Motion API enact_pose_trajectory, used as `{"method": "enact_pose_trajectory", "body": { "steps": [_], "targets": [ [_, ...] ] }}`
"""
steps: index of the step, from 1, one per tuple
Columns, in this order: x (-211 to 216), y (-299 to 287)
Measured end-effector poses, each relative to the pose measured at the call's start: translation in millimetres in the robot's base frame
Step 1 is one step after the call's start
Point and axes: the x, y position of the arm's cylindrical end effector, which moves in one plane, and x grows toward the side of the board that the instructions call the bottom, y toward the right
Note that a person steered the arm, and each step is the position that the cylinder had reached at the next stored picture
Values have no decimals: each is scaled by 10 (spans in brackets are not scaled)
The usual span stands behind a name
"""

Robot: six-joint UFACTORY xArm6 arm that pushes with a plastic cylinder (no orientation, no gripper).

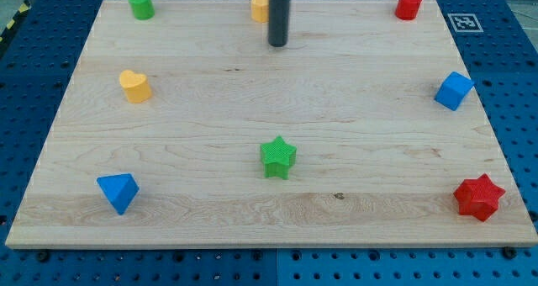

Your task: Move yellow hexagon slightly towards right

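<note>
With no pincer to report, the rod's tip is hovering just at four o'clock of the yellow hexagon at the board's twelve o'clock edge, apparently approaching, and judging by this it needs rounding to the block's nine o'clock side before pushing.

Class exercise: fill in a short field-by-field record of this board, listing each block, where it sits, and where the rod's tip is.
board: wooden board
my tip: just below-right of yellow hexagon, which the rod partly hides
view's top left: green cylinder
view's top right: red cylinder
left: yellow heart
right edge: blue cube
centre bottom: green star
bottom left: blue triangle
bottom right: red star
</note>
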Motion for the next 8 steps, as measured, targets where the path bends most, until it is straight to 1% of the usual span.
{"method": "enact_pose_trajectory", "body": {
  "steps": [1,3,5,8],
  "targets": [
    [-244,-398],
    [-791,-691],
    [-869,-278],
    [-803,545]
  ]
}}
